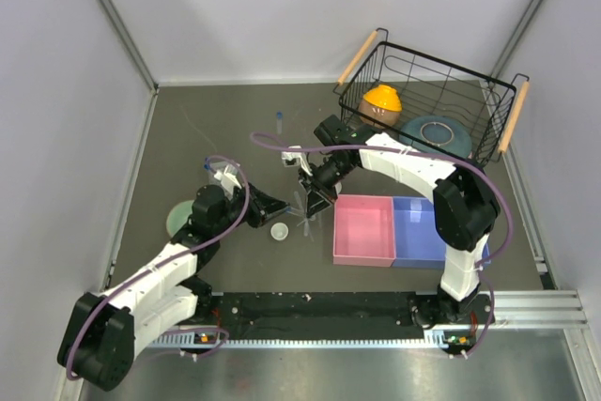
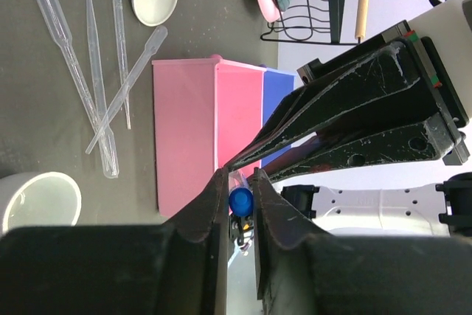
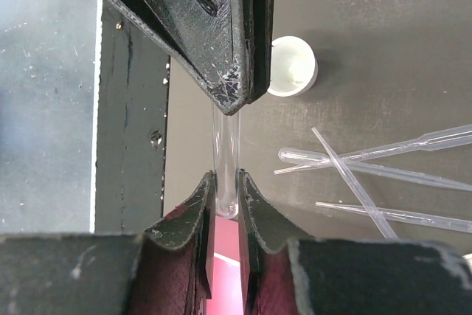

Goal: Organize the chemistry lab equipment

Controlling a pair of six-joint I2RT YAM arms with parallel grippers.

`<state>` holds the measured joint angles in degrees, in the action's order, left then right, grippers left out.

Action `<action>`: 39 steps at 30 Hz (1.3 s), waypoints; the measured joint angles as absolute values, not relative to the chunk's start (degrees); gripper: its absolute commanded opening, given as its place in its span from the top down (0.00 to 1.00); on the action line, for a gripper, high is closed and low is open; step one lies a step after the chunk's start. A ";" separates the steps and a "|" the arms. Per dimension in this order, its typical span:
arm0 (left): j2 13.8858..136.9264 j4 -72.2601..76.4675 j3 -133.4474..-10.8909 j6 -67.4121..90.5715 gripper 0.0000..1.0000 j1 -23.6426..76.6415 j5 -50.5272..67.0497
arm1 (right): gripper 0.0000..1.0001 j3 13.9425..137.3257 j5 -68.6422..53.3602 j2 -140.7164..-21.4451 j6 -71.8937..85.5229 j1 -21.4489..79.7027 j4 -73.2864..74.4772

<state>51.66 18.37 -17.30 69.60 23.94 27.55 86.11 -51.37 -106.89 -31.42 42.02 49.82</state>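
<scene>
Both the right fingers (image 3: 210, 193) and the left fingers (image 2: 223, 197) grip one clear tube (image 3: 225, 153), so an uneven pull may pop its blue cap (image 2: 240, 201) or drop it.

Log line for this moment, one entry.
step: tube handover; left hand: on blue cap; right hand: gripping tube; pipettes: loose on table

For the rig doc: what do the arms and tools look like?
Left arm and right arm: white shells, black joints, a purple cable looped along each. Left tool and right tool: black, wedge-shaped fingers, scuffed and scratched.
</scene>
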 measured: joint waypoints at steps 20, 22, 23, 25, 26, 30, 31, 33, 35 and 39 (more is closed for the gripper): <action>46.13 14.87 -15.84 67.48 0.96 24.56 27.31 | 0.43 85.47 -50.22 -105.01 -32.10 42.02 49.98; 45.19 12.99 -15.84 66.35 0.96 24.56 26.94 | 0.41 85.47 -49.91 -104.57 -32.42 42.04 49.89; 44.82 12.03 -15.84 65.87 0.96 24.56 26.59 | 0.38 85.43 -49.65 -104.33 -32.53 42.06 49.87; 43.99 9.58 -15.86 64.49 0.96 24.56 25.71 | 0.36 85.03 -49.15 -103.70 -32.91 42.09 49.74; 43.59 8.40 -15.86 63.90 0.96 24.56 25.30 | 0.36 84.73 -48.95 -103.33 -33.12 42.11 49.65; 42.17 3.42 -16.49 61.28 0.96 24.56 23.03 | 0.34 83.72 -48.07 -102.00 -33.95 42.17 49.74; 41.93 1.85 -16.99 60.62 0.96 24.56 22.57 | 0.34 83.55 -47.81 -101.67 -34.22 42.17 49.78; 41.47 -0.34 -18.04 59.35 0.96 24.58 21.54 | 0.33 83.22 -47.44 -101.08 -34.61 42.17 49.82; 41.08 -2.74 -19.49 57.74 0.96 24.58 20.53 | 0.33 83.02 -46.96 -100.51 -35.03 42.17 49.95; 40.66 -7.05 -22.26 54.70 0.96 24.58 18.83 | 0.32 82.85 -46.04 -99.44 -35.88 42.22 50.24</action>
